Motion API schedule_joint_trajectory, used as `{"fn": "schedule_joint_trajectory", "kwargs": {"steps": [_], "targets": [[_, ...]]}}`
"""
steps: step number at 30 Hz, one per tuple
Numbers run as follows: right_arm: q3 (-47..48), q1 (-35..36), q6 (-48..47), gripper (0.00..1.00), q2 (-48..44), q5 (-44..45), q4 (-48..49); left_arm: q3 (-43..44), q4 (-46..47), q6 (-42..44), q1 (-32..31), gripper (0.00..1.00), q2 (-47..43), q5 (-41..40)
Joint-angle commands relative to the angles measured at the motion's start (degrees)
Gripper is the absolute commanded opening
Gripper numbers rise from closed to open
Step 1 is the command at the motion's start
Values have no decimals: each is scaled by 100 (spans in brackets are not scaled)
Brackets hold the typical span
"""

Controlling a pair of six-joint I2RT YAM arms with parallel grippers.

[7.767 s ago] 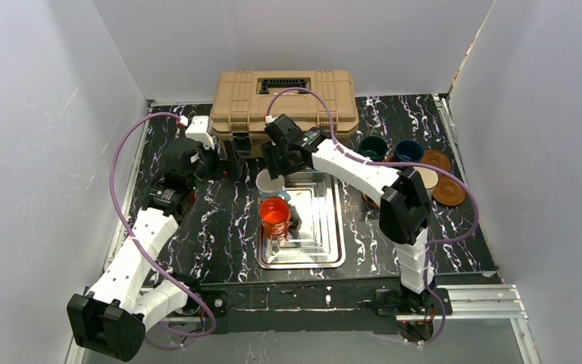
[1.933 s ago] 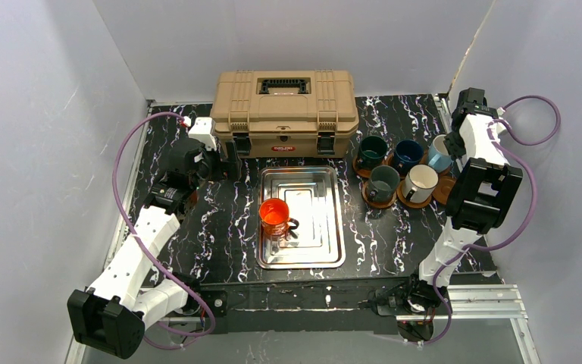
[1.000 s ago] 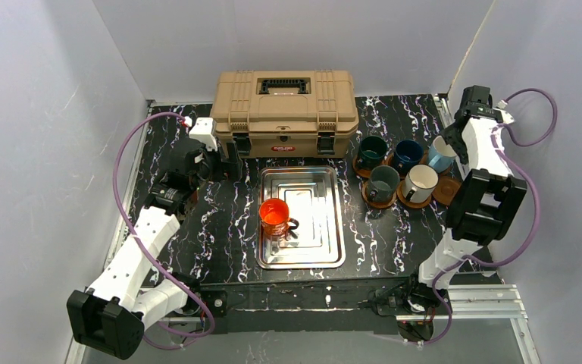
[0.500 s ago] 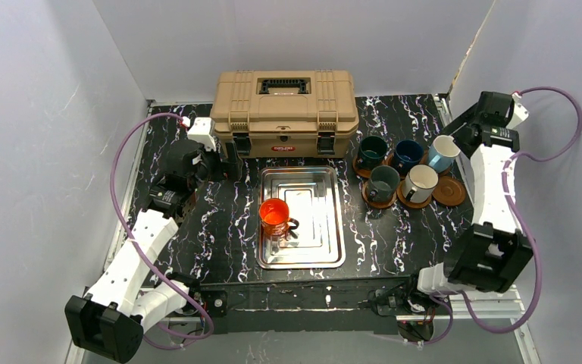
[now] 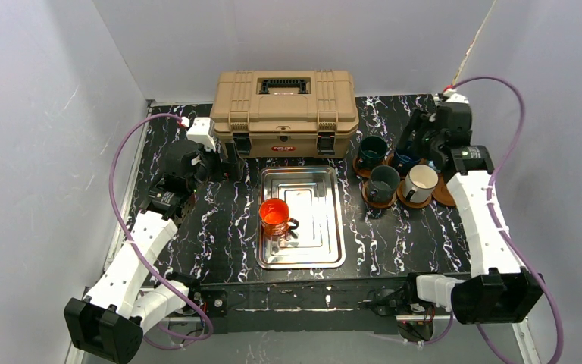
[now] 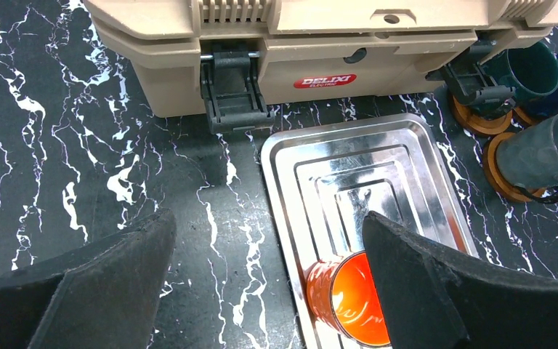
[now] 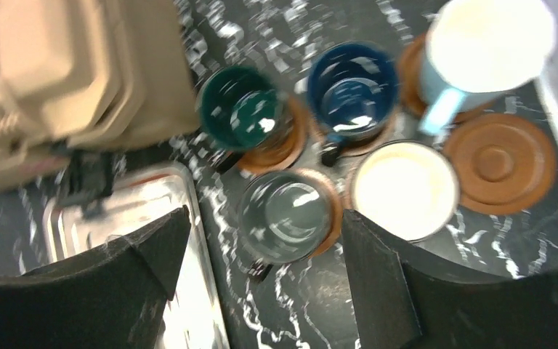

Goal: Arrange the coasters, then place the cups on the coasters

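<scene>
**Left side.** The left gripper (image 6: 267,218) sits above the table (image 5: 220,220) at about 10 o'clock from the tray (image 5: 303,259). It is just in front of the left latch of the tan toolbox (image 5: 284,98). Its jaws are spread wide and released, with nothing between them.

**Centre.** The toolbox stands closed at 12 o'clock from the tray. The orange cup (image 5: 275,214) stands upright inside the tray, at 9 o'clock from the tray's centre. Its handle points toward 3 o'clock.

**Right side.** The other cups are grouped close together at about 2 o'clock from the tray, each on one of the coasters (image 6: 495,182).
- The teal cup (image 5: 373,147) is nearest the toolbox.
- The navy cup (image 7: 352,87) is at 3 o'clock from the teal cup.
- The grey-green cup (image 5: 383,182) is at 5 o'clock from the teal cup.
- The cream-white cup (image 5: 423,179) is at 3 o'clock from the grey-green cup.
- The pale-blue cup (image 7: 490,43), cream inside, is at 3 o'clock from the navy cup. In the top view the right arm hides it.
- One bare coaster (image 7: 500,163) lies at 6 o'clock from the pale-blue cup, just beside the cream-white cup.

**Right gripper.** The right gripper (image 7: 265,214) hovers above this group. Its jaws are spread wide and released, and it holds nothing.
</scene>
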Motion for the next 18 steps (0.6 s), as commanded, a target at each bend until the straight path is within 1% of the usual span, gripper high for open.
{"fn": "schedule_joint_trajectory", "kwargs": {"steps": [1, 3, 5, 6, 12, 15, 18], "targets": [[-366, 703, -542, 84, -291, -843, 408, 41, 94, -15, -21, 98, -135, 63], [-490, 1150, -576, 82, -294, -1115, 536, 16, 140, -76, -23, 98, -104, 96], [-618, 1639, -581, 78, -226, -1151, 653, 37, 153, -147, -13, 98, -5, 255], [-664, 1889, -587, 77, -177, -1131, 718, 49, 156, -171, -17, 98, 29, 334], [-724, 3430, -694, 73, 312, -641, 951, 44, 158, -146, -17, 98, 89, 244], [-666, 4109, -766, 71, 610, -450, 1030, 21, 178, -41, -17, 98, -4, 203], [-556, 4648, -826, 71, 909, -273, 1059, -8, 192, 29, -17, 98, -90, 113]]}}
